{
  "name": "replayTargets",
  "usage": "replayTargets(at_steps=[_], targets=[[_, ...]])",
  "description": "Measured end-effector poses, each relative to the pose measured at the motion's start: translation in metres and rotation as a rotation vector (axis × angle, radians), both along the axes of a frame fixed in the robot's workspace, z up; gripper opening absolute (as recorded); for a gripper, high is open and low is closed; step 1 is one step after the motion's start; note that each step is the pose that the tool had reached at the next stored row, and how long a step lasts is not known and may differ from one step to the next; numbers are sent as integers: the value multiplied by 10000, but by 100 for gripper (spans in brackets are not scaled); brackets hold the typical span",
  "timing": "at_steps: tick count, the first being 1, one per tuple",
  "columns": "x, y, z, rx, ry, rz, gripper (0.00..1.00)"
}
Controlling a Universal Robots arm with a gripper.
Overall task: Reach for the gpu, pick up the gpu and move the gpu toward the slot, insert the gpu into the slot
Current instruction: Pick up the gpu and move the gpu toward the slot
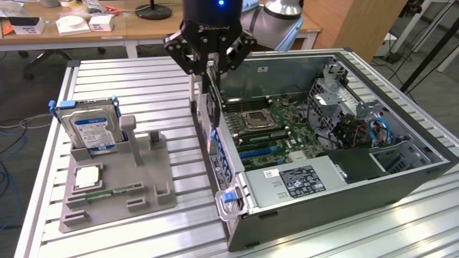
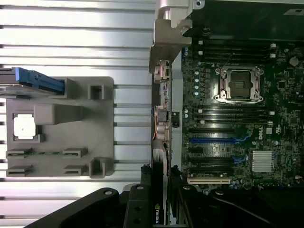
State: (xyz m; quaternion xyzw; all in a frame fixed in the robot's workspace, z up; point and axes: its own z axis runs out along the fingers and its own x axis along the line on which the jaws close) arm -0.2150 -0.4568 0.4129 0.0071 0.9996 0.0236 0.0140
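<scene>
My gripper (image 1: 212,67) hangs over the left wall of the open computer case (image 1: 401,177), shut on the gpu (image 1: 209,105). The gpu is a thin dark card that hangs edge-on below the fingers, its lower end level with the case's rim. In the wrist view the gripper (image 2: 160,209) clamps the gpu (image 2: 160,187) edge-on, in line with the case's rear panel. The blue slot (image 2: 216,140) lies on the motherboard (image 2: 266,118) inside the case, to one side of the card. The exterior view shows this slot (image 1: 258,152) below and to the right of the card.
A grey holder (image 1: 143,183) stands on the slatted table (image 1: 143,91) at the exterior view's left, carrying a blue-labelled hard drive (image 1: 90,129), a square chip (image 1: 86,176) and a memory stick (image 1: 111,192). The case's walls and drive cage (image 1: 330,97) rise around the motherboard.
</scene>
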Motion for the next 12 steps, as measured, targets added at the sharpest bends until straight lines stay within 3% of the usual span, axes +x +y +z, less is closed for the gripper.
replayTargets(at_steps=[12], targets=[[245,0,0,0,5,-1,26]])
